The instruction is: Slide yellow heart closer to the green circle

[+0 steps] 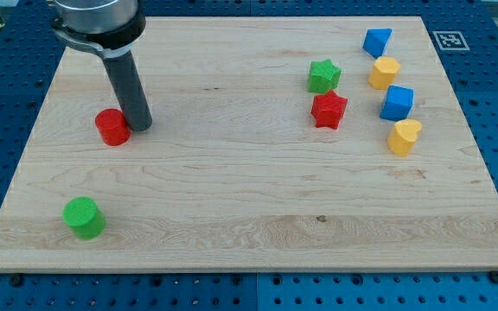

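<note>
Nearest the bottom of the frame, the green circle (84, 217) stands alone in the lower left of the wooden surface (249, 216), close to the surface's left and bottom edges. A wide bare stretch of wood runs from it across the lower half of the frame to the right edge.

Farther up on the left, the red circle (111, 127) sits just beside the rod; the tip (140, 127) rests at its right side, touching or nearly touching it. The arm carries no gripper, only this dark rod, so nothing is pinched or held.

On the right side, the yellow heart (404, 136) lies near the surface's right edge, well apart from the green circle, with open wood between them along a diagonal toward the lower left. Just above the heart is a blue cube (397, 103). To their left the red star (328, 110) sits directly below the green star (324, 76), the two almost touching. Farther up are a second yellow block (385, 72), its shape unclear, and a blue block (376, 41) near the top edge.

Just outside the upper right corner of the surface, on the blue table, is a small black-and-white square marker (448, 40); no readable writing shows.
</note>
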